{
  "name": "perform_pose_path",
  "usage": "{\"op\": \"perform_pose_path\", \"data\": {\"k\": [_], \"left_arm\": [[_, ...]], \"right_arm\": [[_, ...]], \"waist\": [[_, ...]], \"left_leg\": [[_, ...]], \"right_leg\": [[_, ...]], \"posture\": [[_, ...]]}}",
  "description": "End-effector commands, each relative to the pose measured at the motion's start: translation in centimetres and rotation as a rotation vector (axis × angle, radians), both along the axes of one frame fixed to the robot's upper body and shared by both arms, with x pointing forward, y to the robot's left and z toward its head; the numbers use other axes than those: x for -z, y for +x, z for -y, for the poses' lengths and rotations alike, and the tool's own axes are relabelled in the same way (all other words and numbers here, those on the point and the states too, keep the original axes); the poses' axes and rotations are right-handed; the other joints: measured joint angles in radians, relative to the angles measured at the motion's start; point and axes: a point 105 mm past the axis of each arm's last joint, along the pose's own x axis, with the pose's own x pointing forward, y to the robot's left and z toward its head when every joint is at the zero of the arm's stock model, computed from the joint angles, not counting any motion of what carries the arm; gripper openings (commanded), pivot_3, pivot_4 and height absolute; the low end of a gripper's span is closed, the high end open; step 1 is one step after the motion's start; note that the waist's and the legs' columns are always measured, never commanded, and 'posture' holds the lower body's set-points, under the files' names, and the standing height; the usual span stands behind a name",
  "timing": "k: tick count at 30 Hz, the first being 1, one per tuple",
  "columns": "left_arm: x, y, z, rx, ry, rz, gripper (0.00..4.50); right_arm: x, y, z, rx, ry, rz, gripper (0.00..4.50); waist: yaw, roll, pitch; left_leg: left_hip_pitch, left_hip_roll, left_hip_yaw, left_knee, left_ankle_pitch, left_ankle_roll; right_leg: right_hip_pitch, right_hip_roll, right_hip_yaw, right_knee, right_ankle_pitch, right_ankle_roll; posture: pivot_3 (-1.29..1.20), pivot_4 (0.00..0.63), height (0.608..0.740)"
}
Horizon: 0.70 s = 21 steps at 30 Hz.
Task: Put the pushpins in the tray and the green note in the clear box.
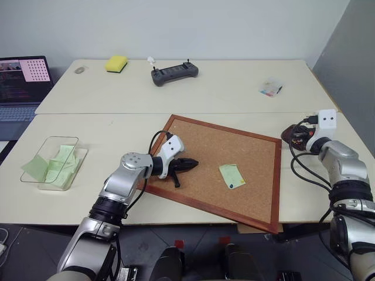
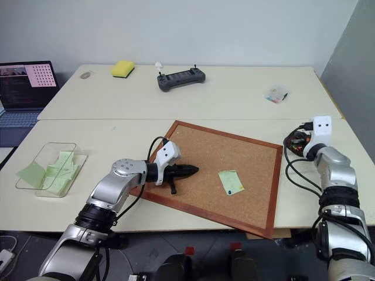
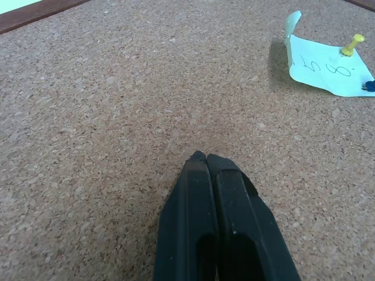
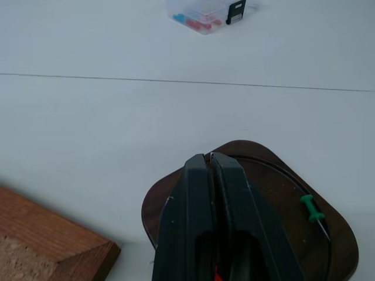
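The green note (image 1: 232, 175) lies flat on the corkboard (image 1: 211, 146), toward the board's right edge, its long axis running from the far edge to the near edge, slightly slanted. A blue pushpin (image 3: 369, 85) and a yellow pin (image 3: 352, 45) stick in it, and one corner curls up. The left gripper (image 1: 192, 164) rests on the cork near the board's left edge, fingers pressed together and empty, pointing at the note. The right gripper (image 4: 211, 159), also closed, hangs over the brown tray (image 4: 281, 193) beyond the board's right edge; a green pin (image 4: 312, 208) lies in the tray. The clear box (image 1: 42, 153) sits by the bench's left edge.
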Motion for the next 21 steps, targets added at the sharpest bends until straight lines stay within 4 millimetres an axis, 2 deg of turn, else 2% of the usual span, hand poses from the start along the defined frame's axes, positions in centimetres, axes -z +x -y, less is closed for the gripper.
{"op": "perform_pose_path", "data": {"k": [1, 6, 8, 11, 16, 21], "left_arm": [[1.4, -0.4, -0.1, -0.006, 0.037, -0.039, 0.0], [1.4, -0.4, -0.3, -0.012, 0.04, -0.039, 0.0], [1.3, -0.4, -0.4, -0.013, 0.04, -0.038, 0.0], [1.2, -0.3, -0.3, -0.011, 0.039, -0.035, 0.0], [1.1, -0.2, 0.0, -0.002, 0.039, -0.034, 0.0], [1.1, -0.3, 0.2, 0.008, 0.039, -0.036, 0.0]], "right_arm": [[-1.1, 0.5, 0.6, 0.022, -0.003, 0.057, 0.24], [-0.8, 0.6, 0.6, 0.018, -0.012, 0.05, 1.2], [-0.7, 0.6, 0.7, 0.021, -0.014, 0.05, 1.75], [-0.8, 0.6, 0.9, 0.023, -0.023, 0.057, 2.22], [-2.3, 0.6, 0.9, 0.007, -0.014, 0.121, 3.21], [-4.3, -0.5, -0.7, -0.136, -0.006, 0.179, 4.37]], "waist": [[0.0, 0.0, 0.0], [-0.001, 0.0, 0.0], [-0.001, 0.0, 0.0], [-0.002, 0.0, 0.0], [-0.001, 0.0, 0.0], [0.0, 0.0, 0.0]], "left_leg": [[0.0, 0.0, 0.0, 0.0, 0.0, 0.0], [0.0, 0.0, 0.0, 0.0, 0.0, 0.0], [0.0, 0.0, 0.0, 0.0, 0.0, 0.0], [0.0, 0.0, 0.0, 0.0, 0.0, 0.0], [0.0, 0.0, 0.0, 0.0, 0.0, 0.0], [0.0, 0.0, 0.0, 0.0, 0.0, 0.0]], "right_leg": [[0.0, 0.0, 0.0, 0.0, 0.0, 0.0], [0.0, 0.0, 0.0, 0.0, 0.0, 0.0], [0.0, 0.0, 0.0, 0.0, 0.0, 0.0], [0.0, 0.0, 0.0, 0.0, 0.0, 0.0], [0.0, 0.0, 0.0, 0.0, 0.0, 0.0], [0.0, 0.0, 0.0, 0.0, 0.0, 0.0]], "posture": [[0.0, 0.15, 0.74], [0.0, 0.15, 0.74], [0.0, 0.15, 0.74], [0.0, 0.15, 0.74], [0.0, 0.15, 0.74], [0.0, 0.15, 0.74]]}}
